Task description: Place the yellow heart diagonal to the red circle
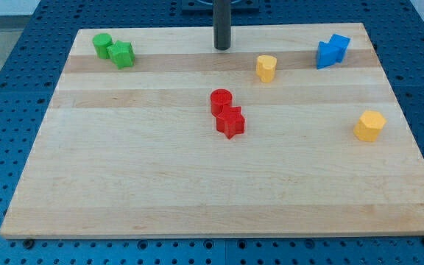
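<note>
Underneath, pale wooden board (striped grain) on blue pegboard.

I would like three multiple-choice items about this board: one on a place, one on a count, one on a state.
1. Where is the yellow heart relative to the red circle?
A. up and toward the view's right
B. straight below
C. at the view's far left

2. How many green blocks are on the board?
A. one
B. two
C. four

3. What is my tip touching?
A. the yellow heart
B. the red circle
C. no block

Key:
1 A: the heart lies higher in the view and to the right of the circle.
2 B: a green circle and a green star sit together at the view's top left.
3 C: bare wood shows all round the tip, near the top edge.
</note>
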